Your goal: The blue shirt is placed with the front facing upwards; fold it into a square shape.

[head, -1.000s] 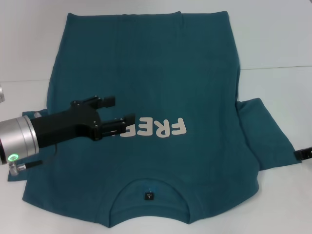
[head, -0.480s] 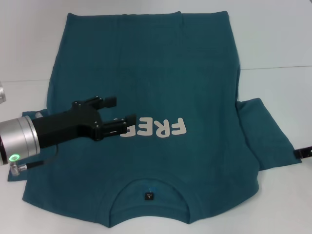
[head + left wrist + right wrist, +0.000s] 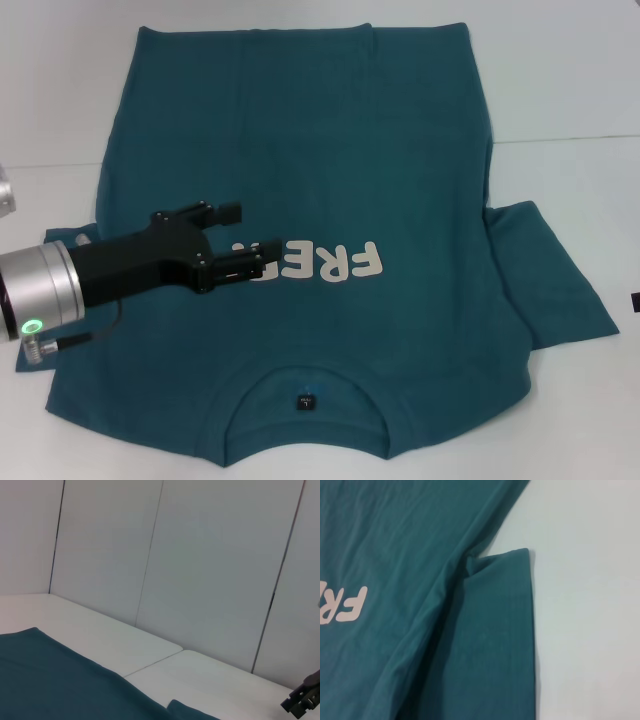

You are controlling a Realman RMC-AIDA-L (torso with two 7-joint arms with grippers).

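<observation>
The blue shirt point(image 3: 330, 150) lies flat on the white table, front up, with white "FREE" lettering point(image 3: 325, 262) and its collar and black neck tag point(image 3: 306, 402) nearest me. My left gripper point(image 3: 245, 231) hovers over the shirt's left chest, right beside the lettering, open, with nothing between its fingers. The right sleeve point(image 3: 550, 280) is spread out on the table. Only a black sliver of my right gripper point(image 3: 636, 300) shows at the right edge, off the sleeve. The right wrist view shows the sleeve point(image 3: 495, 630) and the body of the shirt point(image 3: 395, 540).
The white table point(image 3: 570, 80) surrounds the shirt on all sides. In the left wrist view, pale wall panels point(image 3: 200, 555) rise behind the table, with the shirt's edge point(image 3: 50, 680) below and a dark gripper part point(image 3: 302, 702) far off.
My left gripper has hardly moved beside the lettering. The right gripper has drawn away to the right, off the sleeve's edge, almost out of the head view.
</observation>
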